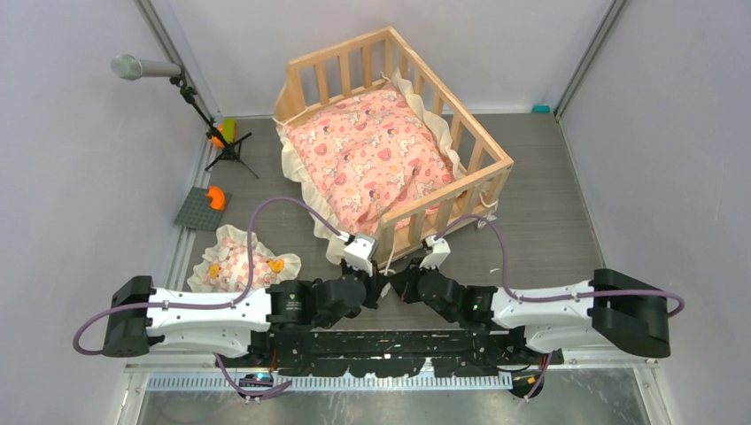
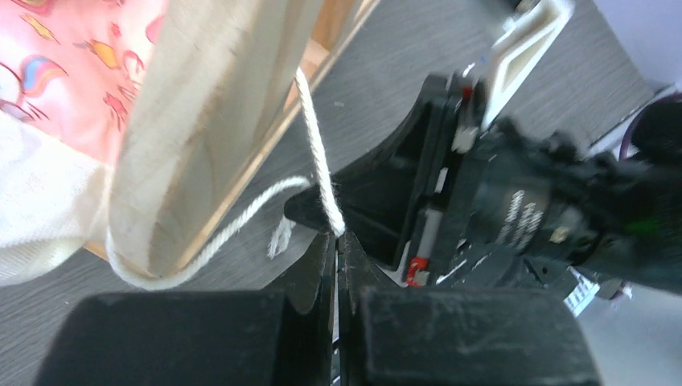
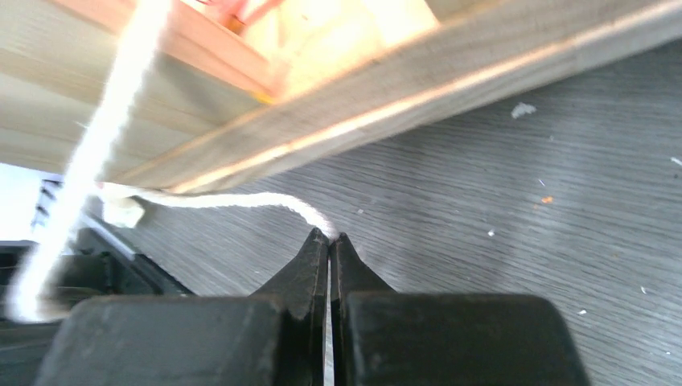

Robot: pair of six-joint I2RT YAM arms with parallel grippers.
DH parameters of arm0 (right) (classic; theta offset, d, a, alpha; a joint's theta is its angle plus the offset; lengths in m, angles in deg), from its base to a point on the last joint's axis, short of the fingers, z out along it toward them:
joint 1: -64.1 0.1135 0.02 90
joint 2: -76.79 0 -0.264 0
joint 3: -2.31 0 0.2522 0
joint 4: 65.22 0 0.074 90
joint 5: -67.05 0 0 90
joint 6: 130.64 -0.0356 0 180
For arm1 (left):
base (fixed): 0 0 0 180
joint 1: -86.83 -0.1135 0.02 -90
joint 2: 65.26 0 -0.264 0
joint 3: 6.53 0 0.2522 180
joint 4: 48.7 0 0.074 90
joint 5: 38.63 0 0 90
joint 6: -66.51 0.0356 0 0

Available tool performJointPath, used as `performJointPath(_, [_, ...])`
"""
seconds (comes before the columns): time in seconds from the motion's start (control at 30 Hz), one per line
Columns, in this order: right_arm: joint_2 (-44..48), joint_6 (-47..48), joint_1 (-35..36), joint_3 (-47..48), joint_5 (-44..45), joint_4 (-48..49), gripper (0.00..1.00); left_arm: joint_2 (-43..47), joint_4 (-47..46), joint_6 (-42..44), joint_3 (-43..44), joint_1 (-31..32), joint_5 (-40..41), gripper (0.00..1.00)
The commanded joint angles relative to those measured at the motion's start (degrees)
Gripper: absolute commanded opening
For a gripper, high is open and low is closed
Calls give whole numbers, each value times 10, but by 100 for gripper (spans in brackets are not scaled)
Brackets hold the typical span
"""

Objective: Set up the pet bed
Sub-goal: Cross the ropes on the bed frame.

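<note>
Just beyond stands the pet bed (image 1: 447, 190); left gripper (image 2: 336, 240) and right gripper (image 3: 330, 240) each pinch the white cord (image 2: 241, 217) round its post

Grey wood-grain table (image 1: 549, 212) under the pet bed (image 1: 447, 189), 1 frilled pillow (image 1: 243, 261), microphone tripod (image 1: 232, 152), grey baseplate (image 1: 197, 211).

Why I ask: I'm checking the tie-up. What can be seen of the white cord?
The white cord is thin, twisted, cotton-like, frayed at one end. It wraps around the bottom of a pale wooden post of the pet bed, just over the grey surface. The left claw is shut on one strand, the right claw on another stretch.
</note>
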Motion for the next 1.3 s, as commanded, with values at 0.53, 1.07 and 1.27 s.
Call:
performJointPath(0.53, [157,41,-2,52,-77,-225,0,-26,41,31,-8,2,-9,0])
performJointPath(1.07, [133,22,-1,98,-131,-248,0,2,-13,40,-34,2,-73,50])
performJointPath(1.27, [137,15,-2,91,-127,-246,0,59,15,25,-63,2,-73,55])
